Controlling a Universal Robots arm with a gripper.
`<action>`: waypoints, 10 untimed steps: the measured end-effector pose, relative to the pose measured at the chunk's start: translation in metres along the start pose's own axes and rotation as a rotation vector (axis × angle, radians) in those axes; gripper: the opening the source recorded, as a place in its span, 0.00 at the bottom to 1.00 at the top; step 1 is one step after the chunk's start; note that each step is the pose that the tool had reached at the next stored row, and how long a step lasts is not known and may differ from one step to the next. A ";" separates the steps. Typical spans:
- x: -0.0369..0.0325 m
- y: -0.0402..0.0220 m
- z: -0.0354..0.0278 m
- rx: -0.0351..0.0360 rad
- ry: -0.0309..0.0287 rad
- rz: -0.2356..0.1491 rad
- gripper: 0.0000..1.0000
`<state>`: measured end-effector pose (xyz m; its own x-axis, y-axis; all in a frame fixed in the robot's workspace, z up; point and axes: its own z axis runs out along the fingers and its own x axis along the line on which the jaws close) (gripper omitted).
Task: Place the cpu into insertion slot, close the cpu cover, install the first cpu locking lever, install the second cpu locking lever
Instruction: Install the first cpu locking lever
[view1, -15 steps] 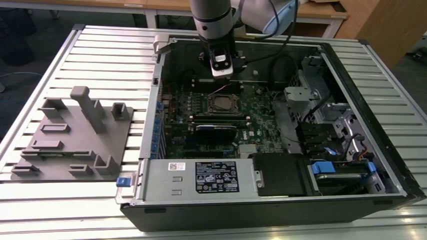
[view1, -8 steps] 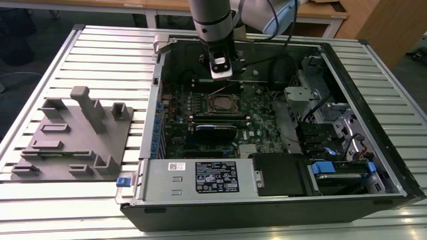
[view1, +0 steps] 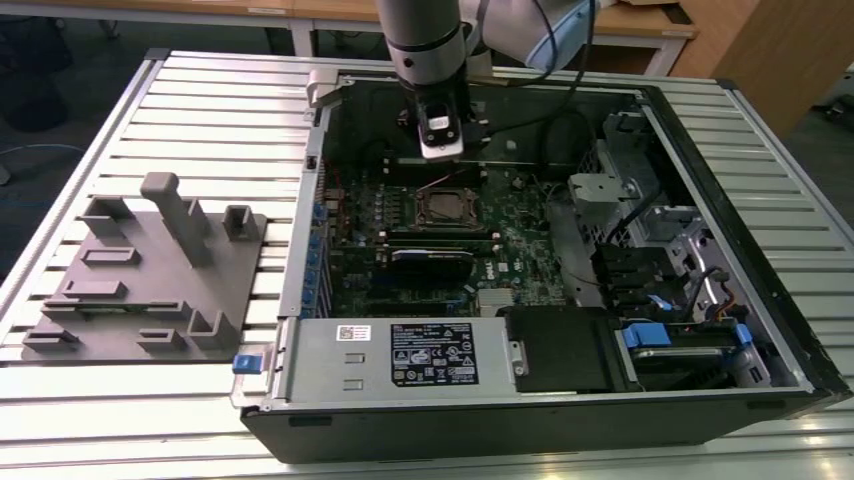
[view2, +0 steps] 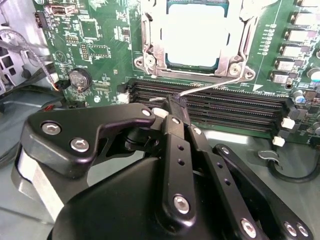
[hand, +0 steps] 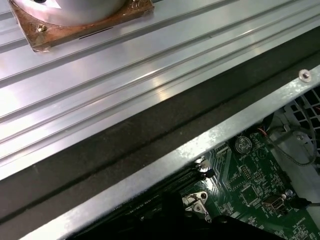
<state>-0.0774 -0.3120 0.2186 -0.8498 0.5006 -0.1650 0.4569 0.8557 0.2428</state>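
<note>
At thin silvery wire lever (view2: 210, 86), black hand (view2: 174, 103) closed; flat cpu (view2: 197, 35) under square metal cover (view2: 151, 50).

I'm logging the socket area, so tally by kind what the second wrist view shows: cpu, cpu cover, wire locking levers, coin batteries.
cpu: 1
cpu cover: 1
locking lever, the wire that runs to the tip of the gripper: 1
coin battery: 1
Total: 4
</note>
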 end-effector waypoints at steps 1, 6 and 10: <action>0.0002 -0.0003 0.0010 0.0004 -0.0002 0.001 0.11; 0.0012 -0.0018 0.0070 0.0044 -0.0042 0.013 0.11; 0.0012 -0.0024 0.0108 0.0086 -0.0106 0.038 0.11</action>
<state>-0.0767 -0.3121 0.2075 -0.8292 0.5338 -0.1659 0.4908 0.8373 0.2407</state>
